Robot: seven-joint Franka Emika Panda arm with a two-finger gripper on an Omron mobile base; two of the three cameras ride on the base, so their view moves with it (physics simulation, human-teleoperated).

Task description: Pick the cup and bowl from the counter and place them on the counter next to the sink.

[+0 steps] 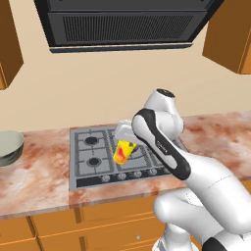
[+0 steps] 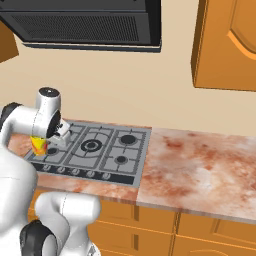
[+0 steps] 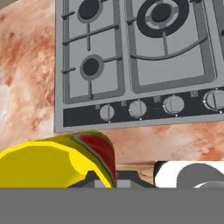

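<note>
- Left base view: stovetop (image 1: pixel 119 151) at frame centre, set into counter (image 1: pixel 34 171); range hood (image 1: pixel 122 22) along top edge, above it.
- Bowl (image 1: pixel 9 147) at far left edge, on counter, well apart from stovetop.
- Cup (image 1: pixel 123 151) mid-frame, held off the surface over stovetop, tilted, at the gripper (image 1: pixel 122 139).
- Wall cabinet (image 1: pixel 229 34) upper right; drawers (image 1: pixel 88 228) along bottom, under counter.
- Hand view: cup lower left, stovetop knobs (image 3: pixel 138 108) mid-frame beyond it.
</note>
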